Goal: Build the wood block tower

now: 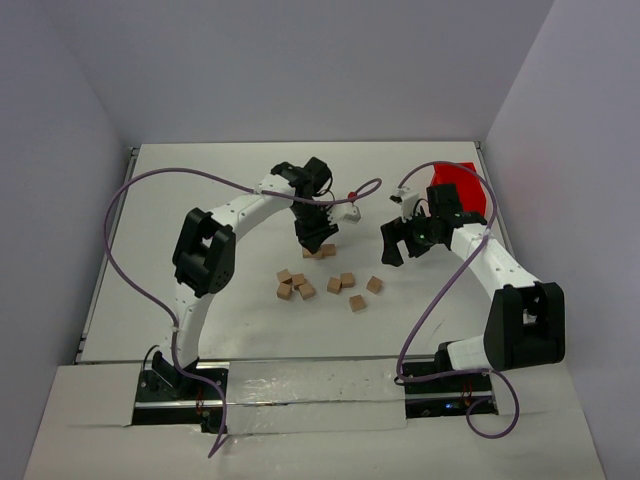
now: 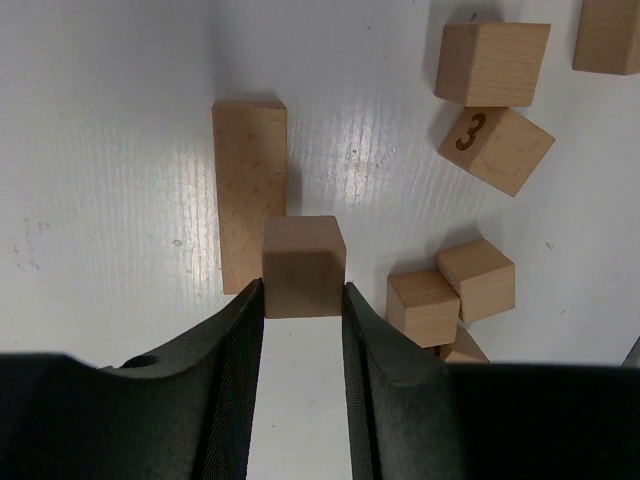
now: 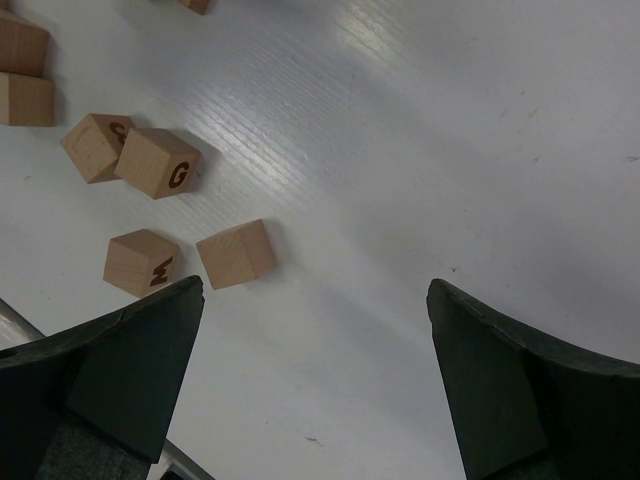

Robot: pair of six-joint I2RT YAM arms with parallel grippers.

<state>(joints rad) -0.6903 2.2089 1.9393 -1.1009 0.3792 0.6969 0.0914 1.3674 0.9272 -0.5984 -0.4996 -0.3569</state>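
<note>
My left gripper (image 1: 315,238) is shut on a plain tan wood block (image 2: 304,265) and holds it low over the table. The block sits against the right side of a single long tan block lying flat on the table. I cannot tell whether the held block touches the table. Several loose blocks (image 1: 334,285) lie just in front; some carry letters or a 3 (image 2: 497,148). My right gripper (image 1: 400,243) is open and empty above bare table, with loose blocks (image 3: 236,253) to its left.
A red plastic bin (image 1: 465,190) stands at the back right behind the right arm. Purple cables (image 1: 135,195) loop over both arms. White walls close in the table on three sides.
</note>
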